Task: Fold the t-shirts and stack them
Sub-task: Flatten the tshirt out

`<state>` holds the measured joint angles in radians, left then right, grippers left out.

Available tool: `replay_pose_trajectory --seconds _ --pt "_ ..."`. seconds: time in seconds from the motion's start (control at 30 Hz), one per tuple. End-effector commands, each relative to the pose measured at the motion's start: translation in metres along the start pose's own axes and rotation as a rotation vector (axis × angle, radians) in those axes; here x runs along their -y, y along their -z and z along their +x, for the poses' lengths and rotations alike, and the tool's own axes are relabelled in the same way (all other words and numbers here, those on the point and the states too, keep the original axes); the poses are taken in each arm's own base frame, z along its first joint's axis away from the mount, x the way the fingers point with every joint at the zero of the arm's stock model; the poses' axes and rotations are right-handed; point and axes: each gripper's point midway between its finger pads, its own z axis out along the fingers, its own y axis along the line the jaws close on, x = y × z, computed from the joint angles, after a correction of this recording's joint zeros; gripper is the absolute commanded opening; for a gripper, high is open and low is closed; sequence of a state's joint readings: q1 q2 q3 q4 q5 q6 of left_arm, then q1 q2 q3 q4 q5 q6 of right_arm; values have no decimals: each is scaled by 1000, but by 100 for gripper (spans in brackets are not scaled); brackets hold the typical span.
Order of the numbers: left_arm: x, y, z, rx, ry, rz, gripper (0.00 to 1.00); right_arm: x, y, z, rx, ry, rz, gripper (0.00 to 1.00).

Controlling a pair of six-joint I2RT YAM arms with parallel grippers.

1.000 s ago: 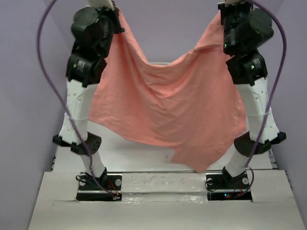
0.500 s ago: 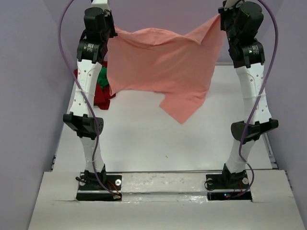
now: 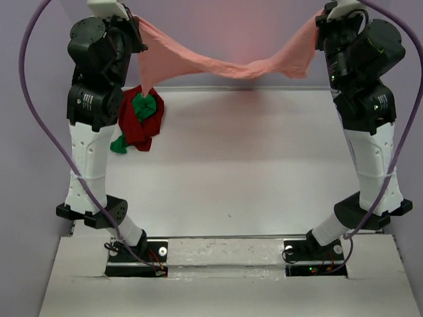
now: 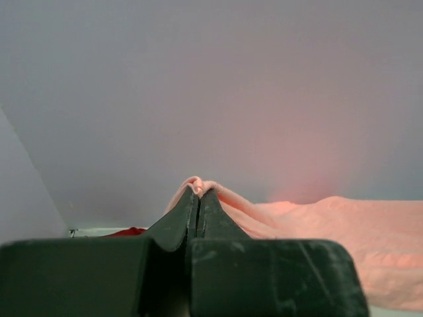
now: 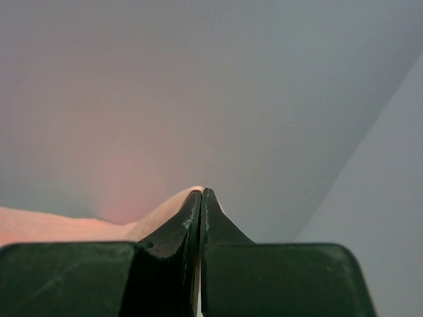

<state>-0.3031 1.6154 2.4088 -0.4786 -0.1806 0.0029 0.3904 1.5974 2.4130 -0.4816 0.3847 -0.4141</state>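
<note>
The salmon-pink t-shirt (image 3: 225, 65) hangs stretched in the air between both arms at the back of the table, sagging in the middle. My left gripper (image 3: 135, 23) is shut on its left corner; in the left wrist view the pink cloth (image 4: 317, 228) bunches at the closed fingertips (image 4: 198, 192). My right gripper (image 3: 320, 20) is shut on the other corner, and the cloth (image 5: 59, 226) trails left from that gripper (image 5: 201, 194). The dark red t-shirt (image 3: 137, 129) and the bright green t-shirt (image 3: 145, 106) lie crumpled together at the back left.
The white table (image 3: 251, 172) lies below the raised shirt. Purple walls (image 3: 30, 172) close in the left, right and back. Purple cables (image 3: 39, 99) loop beside each arm.
Both arms have swung outward and forward, pulling the pink shirt from a hanging sheet into a taut, flatter span near the back wall. The red and green shirts are now uncovered.
</note>
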Motion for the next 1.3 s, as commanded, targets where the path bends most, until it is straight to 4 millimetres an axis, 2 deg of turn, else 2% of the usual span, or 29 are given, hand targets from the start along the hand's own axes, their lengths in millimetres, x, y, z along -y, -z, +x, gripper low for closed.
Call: replay_pose_trajectory --seconds 0.0,0.03,0.1,0.13,0.17,0.2,0.27,0.33,0.53,0.6,0.67,0.7,0.77,0.8,0.83,0.87,0.9,0.93,0.97,1.0,1.03,1.07,1.1,1.13,1.17,1.23,1.27 --pt "8 46 -41 85 5 -8 0 19 44 -60 113 25 111 0" --pt "5 59 -49 98 15 -22 0 11 57 -72 133 11 87 0" --pt "13 79 -61 117 39 6 0 25 74 -88 144 32 153 0" --pt "14 85 -64 121 46 10 0 12 84 -97 156 26 122 0" --pt "12 91 -65 120 52 -5 0 17 92 -97 126 24 161 0" --pt "13 101 -71 128 70 -1 0 7 103 -112 160 53 155 0" --pt "13 109 -75 137 78 -3 0 22 119 -124 163 89 233 0" --pt "16 119 -80 142 94 9 0 17 128 -132 182 85 239 0" --pt "18 133 -85 140 98 -9 0 -17 126 -141 207 108 204 0" --pt "19 132 -82 131 90 -22 0 -25 124 -145 228 92 182 0" --pt "24 122 -69 112 63 -34 0 -36 120 -147 248 82 168 0" --pt "27 115 -62 100 46 -51 0 -24 109 -142 231 93 207 0" --pt "34 96 -32 37 -23 -95 0 -28 85 -125 206 132 229 0" --pt "43 79 -9 -7 -51 -108 0 -50 66 -100 151 123 151 0" --pt "48 69 8 -38 -54 -105 0 -53 52 -81 121 117 131 0" --pt "64 53 43 -96 -25 -56 0 -51 31 -45 61 180 123 0" --pt "56 42 59 -108 -5 -69 0 -57 24 -20 15 139 113 0" --pt "68 31 71 -96 48 -11 0 -67 14 21 -61 192 104 0" --pt "68 25 92 -117 57 -16 0 -68 13 38 -90 194 105 0" --pt "71 17 148 -214 40 -24 0 -68 15 49 -109 155 105 0" --pt "67 12 172 -257 36 -41 0 -69 14 64 -136 153 105 0" --pt "59 6 215 -330 24 -97 0 -73 13 97 -197 164 97 0" --pt "55 8 226 -353 7 -114 0 -74 13 112 -230 170 99 0" --pt "50 3 246 -382 15 -141 0 -76 13 130 -263 177 94 0" --pt "45 4 267 -417 2 -158 0 -80 14 164 -336 179 76 0" --pt "40 1 283 -432 16 -180 0 -85 17 197 -402 181 61 0" --pt "37 -6 292 -440 27 -180 0 -90 21 225 -451 174 51 0"
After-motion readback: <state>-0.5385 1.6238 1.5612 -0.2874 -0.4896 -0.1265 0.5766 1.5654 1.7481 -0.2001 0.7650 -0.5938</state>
